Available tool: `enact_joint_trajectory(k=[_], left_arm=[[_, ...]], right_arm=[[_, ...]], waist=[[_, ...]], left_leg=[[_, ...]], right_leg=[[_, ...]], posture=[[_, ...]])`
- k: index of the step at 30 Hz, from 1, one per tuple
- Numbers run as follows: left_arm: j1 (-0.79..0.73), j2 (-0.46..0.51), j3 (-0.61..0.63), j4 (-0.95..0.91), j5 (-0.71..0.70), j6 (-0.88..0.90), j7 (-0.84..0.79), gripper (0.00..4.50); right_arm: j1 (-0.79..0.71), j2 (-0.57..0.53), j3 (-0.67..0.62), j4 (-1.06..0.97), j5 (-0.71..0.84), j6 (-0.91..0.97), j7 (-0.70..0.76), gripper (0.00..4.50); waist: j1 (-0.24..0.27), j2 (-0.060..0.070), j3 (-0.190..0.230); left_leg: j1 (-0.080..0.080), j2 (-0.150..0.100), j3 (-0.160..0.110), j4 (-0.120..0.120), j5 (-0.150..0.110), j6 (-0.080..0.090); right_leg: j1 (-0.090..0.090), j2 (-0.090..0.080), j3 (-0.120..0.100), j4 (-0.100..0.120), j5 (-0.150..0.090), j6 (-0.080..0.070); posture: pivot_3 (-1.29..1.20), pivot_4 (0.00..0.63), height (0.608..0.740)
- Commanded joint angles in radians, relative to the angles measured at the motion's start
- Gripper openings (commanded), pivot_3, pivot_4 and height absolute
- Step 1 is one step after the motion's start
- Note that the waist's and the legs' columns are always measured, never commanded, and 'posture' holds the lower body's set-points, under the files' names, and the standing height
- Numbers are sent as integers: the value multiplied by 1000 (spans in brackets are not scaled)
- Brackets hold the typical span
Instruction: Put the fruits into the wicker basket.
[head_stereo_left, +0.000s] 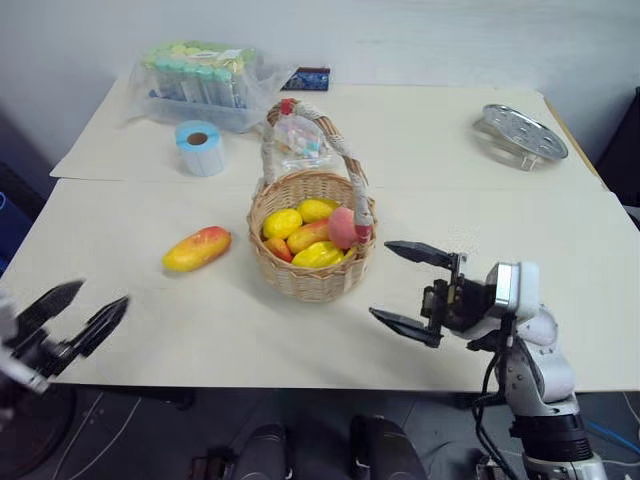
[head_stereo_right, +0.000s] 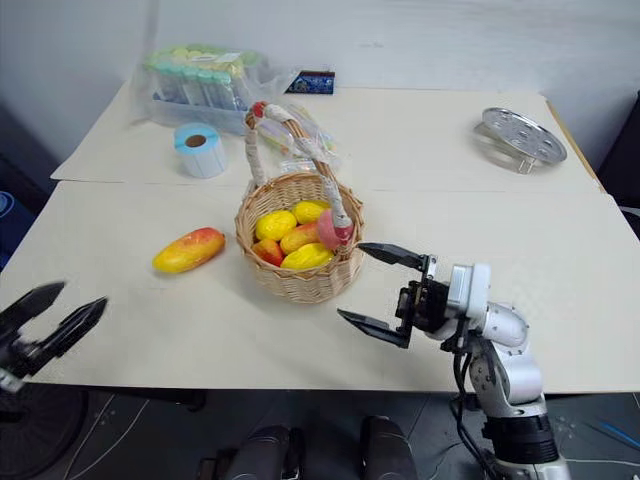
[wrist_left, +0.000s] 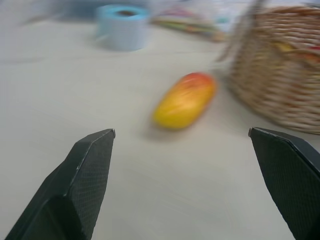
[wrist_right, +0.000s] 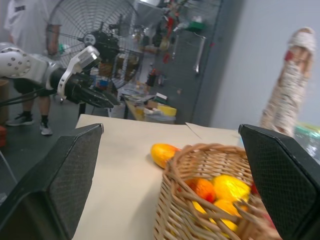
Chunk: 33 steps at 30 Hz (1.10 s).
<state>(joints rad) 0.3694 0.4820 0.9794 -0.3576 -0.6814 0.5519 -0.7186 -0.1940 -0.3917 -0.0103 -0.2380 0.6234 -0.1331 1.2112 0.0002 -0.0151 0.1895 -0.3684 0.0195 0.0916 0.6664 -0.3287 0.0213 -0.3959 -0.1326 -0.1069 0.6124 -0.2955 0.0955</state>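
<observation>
The wicker basket (head_stereo_left: 310, 280) stands mid-table and holds several yellow and orange fruits (head_stereo_left: 300, 232) plus a pink-red peach (head_stereo_left: 345, 227) by its right rim. One yellow mango (head_stereo_left: 197, 248) with a red blush lies on the table to the basket's left. My left gripper (head_stereo_left: 103, 293) hangs open and empty at the table's near left edge, well short of the mango (wrist_left: 185, 100). My right gripper (head_stereo_left: 380, 280) is open and empty just right of the basket (wrist_right: 200, 200), pointing toward it.
A blue-and-white tape roll (head_stereo_left: 200, 147) and a plastic bag of tubes (head_stereo_left: 200, 80) sit at the back left. A round metal tray (head_stereo_left: 520, 130) lies at the back right. A person (wrist_right: 25, 30) and a fan (wrist_right: 100, 40) are beyond the table's left side.
</observation>
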Motion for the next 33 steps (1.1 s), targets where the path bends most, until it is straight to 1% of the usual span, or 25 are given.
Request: enact_joint_trajectory(k=[1, 4, 7, 10, 11, 13, 14, 17, 20, 23, 27, 29, 32, 33], left_arm=[[73, 4, 43, 24, 19, -64, 5, 4494], [100, 25, 16, 22, 10, -66, 1, 4494], [44, 80, -42, 11, 6, -71, 0, 4494], [-120, 214, -205, 40, 63, -55, 4, 4494], [-203, 261, -271, 79, 86, -50, 4, 4494], [-354, 333, -386, 179, 123, -43, -15, 4494], [-428, 365, -449, 245, 155, -68, -45, 4494], [-611, 423, -604, 452, 231, -122, -147, 4494], [-737, 431, -708, 625, 283, -168, -236, 4494], [-830, 423, -787, 768, 326, -223, -316, 4494], [-927, 399, -869, 933, 423, -302, -309, 4494], [-957, 381, -884, 985, 449, -326, -303, 4494], [-974, 334, -907, 989, 448, -339, -343, 4494], [-975, 324, -911, 987, 451, -343, -347, 4313]], right_arm=[[-15, -7, 12, -62, -1, -27, 13, 4500], [-27, -14, 23, -83, -3, -14, 8, 4500], [-46, -17, 28, -89, -11, 7, -22, 4500], [-66, -11, 31, -73, -23, 22, -55, 4500], [-75, -6, 36, -67, -27, 26, -63, 4500], [-90, 1, 45, -57, -33, 28, -71, 4500], [-95, 3, 47, -51, -37, 26, -73, 4500], [-99, 8, 46, -40, -52, 13, -88, 4500], [-80, 11, 45, -39, -64, -3, -95, 4500], [-49, 12, 44, -53, -73, -17, -107, 4500], [-24, 10, 41, -66, -79, -26, -122, 4500], [-16, 8, 40, -71, -78, -27, -128, 4500], [-2, 5, 37, -89, -79, -26, -143, 4500], [2, 3, 36, -93, -79, -27, -146, 4500]], waist=[[2, -1, 0], [2, -1, -1], [2, -1, -1], [11, -1, -1], [15, -1, -1], [12, -1, -1], [6, -1, -1], [-10, -1, -1], [-27, -1, -1], [-29, -1, -1], [-26, -2, -1], [-25, -2, -1], [-22, -2, -1], [-20, -2, -1]], left_leg=[[0, 0, 0, 0, -1, 0], [0, 0, 0, 0, -4, -2], [0, 0, 0, 0, -4, -3], [-1, 0, -1, 0, -3, -4], [-1, 0, -1, 0, -3, -5], [-1, 0, 0, 0, -2, -5], [-1, 0, 1, 0, -1, -5], [-1, -1, 4, -2, 0, -2], [-3, 0, 12, -3, 0, -1], [-4, -1, 16, -2, -1, 0], [-3, -1, 20, 1, -1, 4], [-3, -1, 20, 2, -1, 5], [-3, -1, 20, 3, -1, 5], [-3, -1, 20, 3, -1, 5]], right_leg=[[0, 0, 0, 0, 0, 0], [0, -1, 0, 0, 0, 0], [-1, -1, 0, 0, -1, -1], [-2, -2, 0, 1, -1, -2], [-2, -2, 0, 1, -1, -2], [-2, -1, 0, 2, 0, -3], [-2, -1, 0, 2, 0, -3], [-5, 2, -2, 8, 0, -2], [-14, 4, -12, 13, 0, -2], [-16, 3, -23, 13, 0, -2], [-15, 1, -23, 13, 1, -1], [-14, 1, -22, 13, 2, 0], [-14, 0, -22, 14, 2, 0], [-14, -1, -22, 14, 2, 0]], posture=[[0, 150, 740], [0, 150, 740], [0, 150, 740], [0, 150, 740], [0, 150, 740], [0, 150, 740], [0, 150, 740], [0, 150, 740], [0, 150, 740], [0, 150, 740], [0, 150, 740], [0, 150, 740], [0, 150, 740], [0, 150, 740]])
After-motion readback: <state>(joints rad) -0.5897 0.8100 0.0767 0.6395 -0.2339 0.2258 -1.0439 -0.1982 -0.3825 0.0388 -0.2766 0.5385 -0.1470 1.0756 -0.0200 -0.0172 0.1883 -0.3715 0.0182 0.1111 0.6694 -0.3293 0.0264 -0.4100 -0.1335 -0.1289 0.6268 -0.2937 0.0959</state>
